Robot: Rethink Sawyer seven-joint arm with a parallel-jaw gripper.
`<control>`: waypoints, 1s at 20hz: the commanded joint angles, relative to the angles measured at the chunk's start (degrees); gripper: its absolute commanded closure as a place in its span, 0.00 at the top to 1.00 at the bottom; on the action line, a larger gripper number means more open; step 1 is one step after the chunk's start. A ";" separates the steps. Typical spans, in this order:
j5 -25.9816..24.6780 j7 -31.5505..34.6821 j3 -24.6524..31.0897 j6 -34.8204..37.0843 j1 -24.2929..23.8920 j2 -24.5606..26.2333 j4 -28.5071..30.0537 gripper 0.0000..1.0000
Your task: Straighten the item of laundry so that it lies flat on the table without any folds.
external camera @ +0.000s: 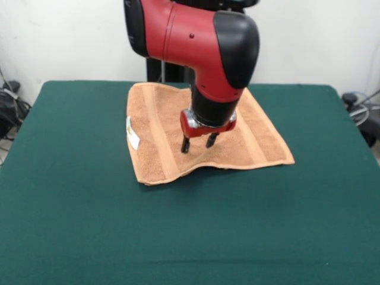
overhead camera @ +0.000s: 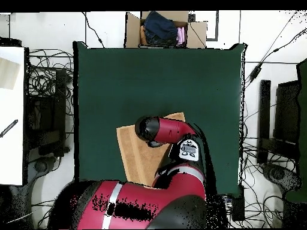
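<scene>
Dark green felt-like cloth covers the table, a broad rectangle whose bare near half fills the foreground of the front view. Next in bulk is the red and black arm, smooth and rounded, coming down over the far half of the table; from overhead it hides much of what lies under it.

On that far half lies the towel, tan terry with a nubby pile, roughly square, turned a little askew to the table's edges. Flat woven bands run near two opposite edges, and a small white label sticks out from the left edge in the front view. It lies mostly spread, but the near edge lifts in a shallow wave and casts a shadow on the cloth.

The gripper hangs over the towel's middle, a red collar with two short black fingers pointing down. They stand fully open, with nothing between them; their tips are at or just above the pile, and contact cannot be judged.

Beyond the table's far edge in the overhead view sits a cardboard box holding dark and pink cloth. Cables tangle on the floor along both sides.
</scene>
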 commanded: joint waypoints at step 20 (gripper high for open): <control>4.22 15.01 0.52 5.65 3.70 -3.41 -3.66 1.00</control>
